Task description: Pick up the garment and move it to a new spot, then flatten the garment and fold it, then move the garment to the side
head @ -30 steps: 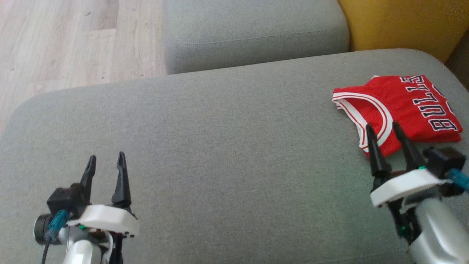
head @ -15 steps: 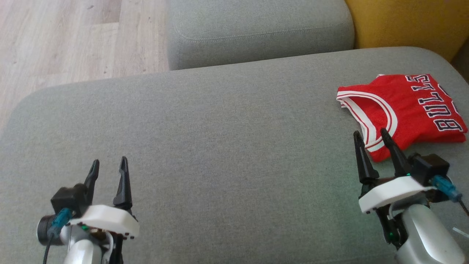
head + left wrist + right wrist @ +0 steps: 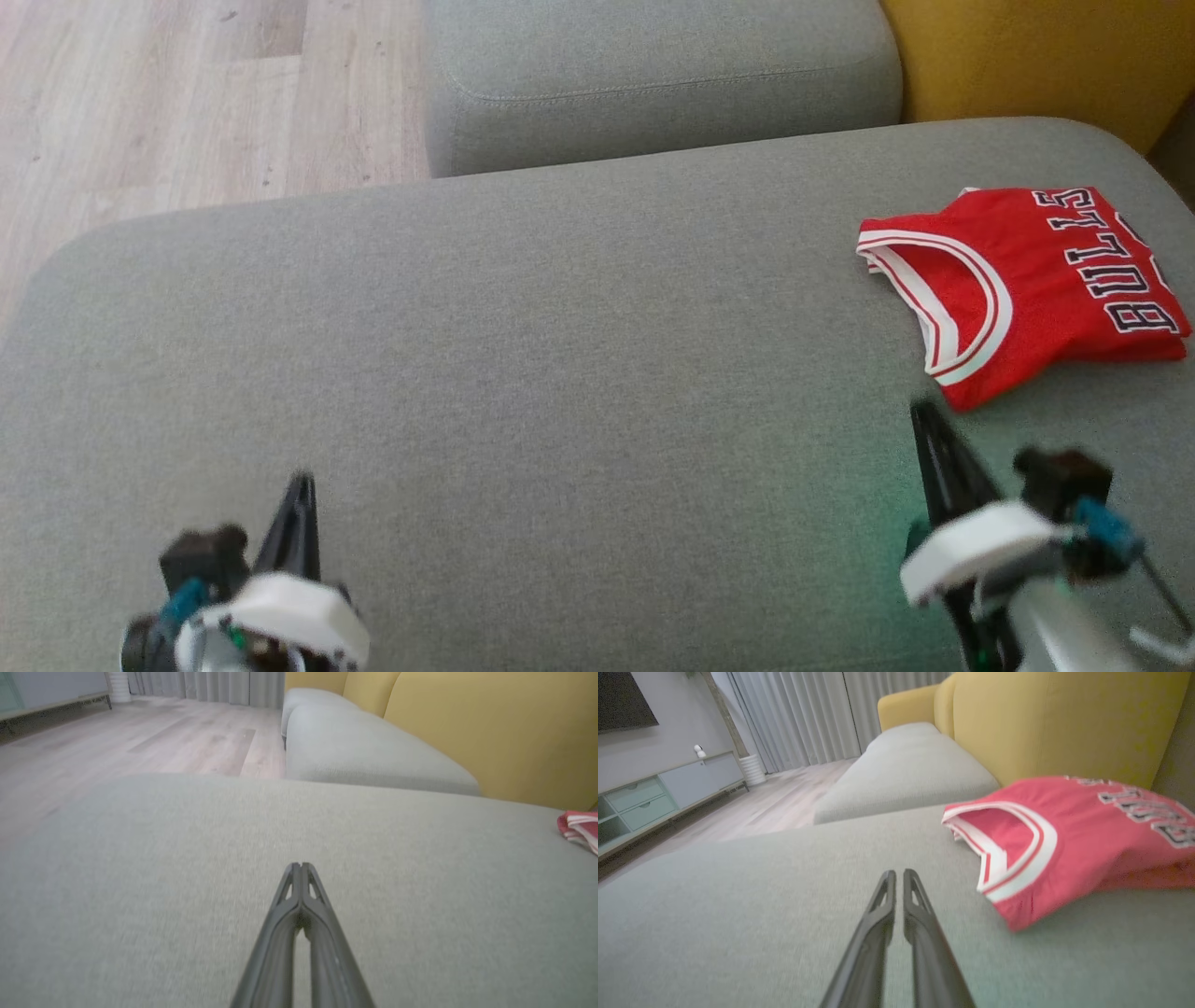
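Red garment (image 3: 1036,289): folded, lying flat by the far right edge of the grey cushion (image 3: 560,327).
Left hand (image 3: 301,483): fingers pressed together, empty, above the near left corner.
Right hand (image 3: 920,411): fingers almost pressed together, empty, just beside the garment.

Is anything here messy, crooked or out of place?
Nothing stands out. The red Bulls jersey lies folded at the right end of the grey sofa cushion, at a slight angle to its edge, with nothing spilled or damaged.
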